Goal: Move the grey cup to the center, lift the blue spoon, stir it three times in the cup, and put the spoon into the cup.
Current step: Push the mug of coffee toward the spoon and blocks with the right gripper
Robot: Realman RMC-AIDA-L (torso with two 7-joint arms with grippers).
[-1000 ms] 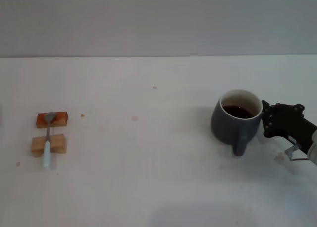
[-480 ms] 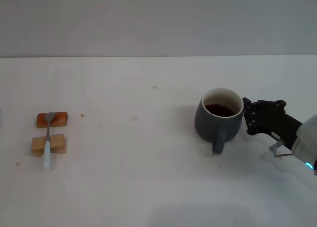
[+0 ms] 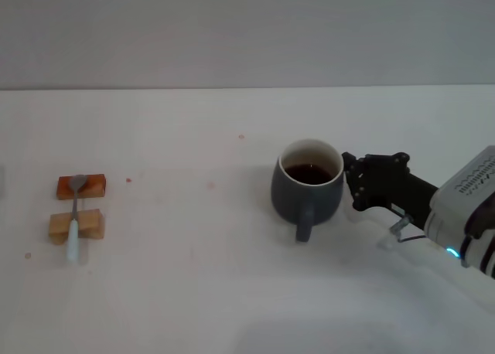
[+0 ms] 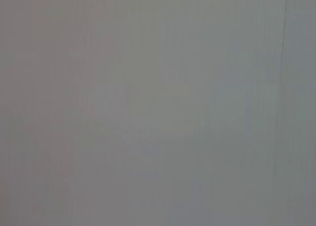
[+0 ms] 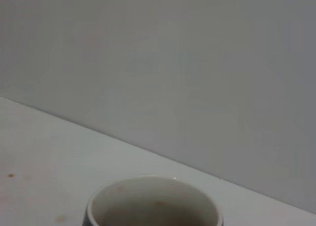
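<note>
- The right gripper presses against the grey cup; whether it clamps the cup, I cannot tell.
- The blue spoon lies far left of the cup, across two wooden blocks on the counter.

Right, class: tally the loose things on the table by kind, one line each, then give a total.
Cups: 1, the grey cup
Spoons: 1, the blue spoon
Wooden blocks: 2, the orange block and the tan block
Total: 4
</note>
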